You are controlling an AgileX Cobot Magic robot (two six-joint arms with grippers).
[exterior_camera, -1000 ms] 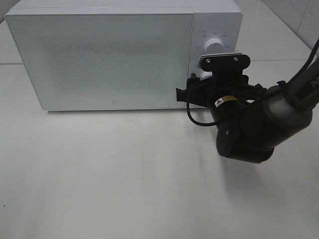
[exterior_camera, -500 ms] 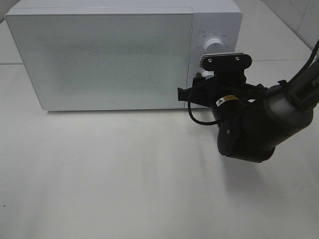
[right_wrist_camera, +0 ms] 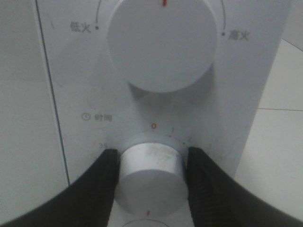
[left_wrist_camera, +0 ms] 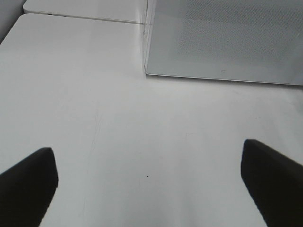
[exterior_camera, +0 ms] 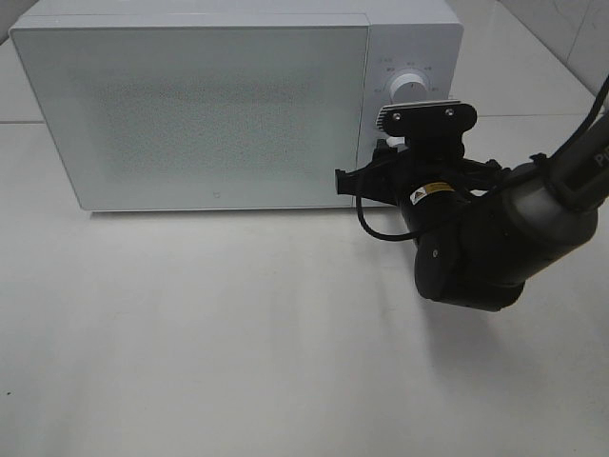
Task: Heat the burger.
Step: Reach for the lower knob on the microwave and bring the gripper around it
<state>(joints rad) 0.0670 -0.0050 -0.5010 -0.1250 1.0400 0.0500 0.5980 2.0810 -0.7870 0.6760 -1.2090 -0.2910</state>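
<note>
The burger is hidden; no view shows it. The white microwave (exterior_camera: 209,105) stands at the back of the table with its door closed. My right gripper (right_wrist_camera: 149,163) is shut on the lower timer knob (right_wrist_camera: 149,179) of the control panel, one black finger (right_wrist_camera: 102,175) on each side of it. In the exterior view the right gripper (exterior_camera: 388,152) is at the panel, mostly hidden behind its wrist camera. My left gripper (left_wrist_camera: 149,177) is open and empty, low over the bare table in front of the microwave's left corner (left_wrist_camera: 147,71).
The upper power knob (right_wrist_camera: 161,42) sits just above the gripped knob and also shows in the exterior view (exterior_camera: 409,86). The white table (exterior_camera: 238,333) spreads out in front of the microwave. The right arm (exterior_camera: 495,238) slants in from the right.
The right wrist has shifted very slightly at the timer knob. The microwave door stays closed and nothing else has moved.
</note>
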